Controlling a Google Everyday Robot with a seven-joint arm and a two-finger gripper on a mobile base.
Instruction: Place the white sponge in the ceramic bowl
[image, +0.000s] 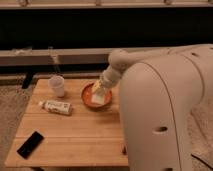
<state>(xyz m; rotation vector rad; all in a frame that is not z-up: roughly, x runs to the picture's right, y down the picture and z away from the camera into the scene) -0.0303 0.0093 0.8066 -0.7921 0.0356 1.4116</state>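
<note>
One gripper (100, 90) low over the ceramic bowl (85, 96), white sponge (99, 99) at its tip

One arm (118, 62) reaches down from the upper middle of the frame and ends at the gripper, which hangs just above the bowl's middle. The white sponge sits directly beneath it, touching its tip, a pale block standing out against the orange-brown glaze. Whether the jaws are spread, pressed together or pinching the sponge cannot be told from this view. The bowl rests on the wooden surface (75, 135), near its far edge. A translucent cup (57, 86) stands upright to the left of the bowl, apart from it. A white labelled bottle (56, 106) lies on its side in front of the cup. A flat black object (30, 144) lies at the surface's lower left corner. The robot's pale body (160, 110) fills the right of the frame
</note>
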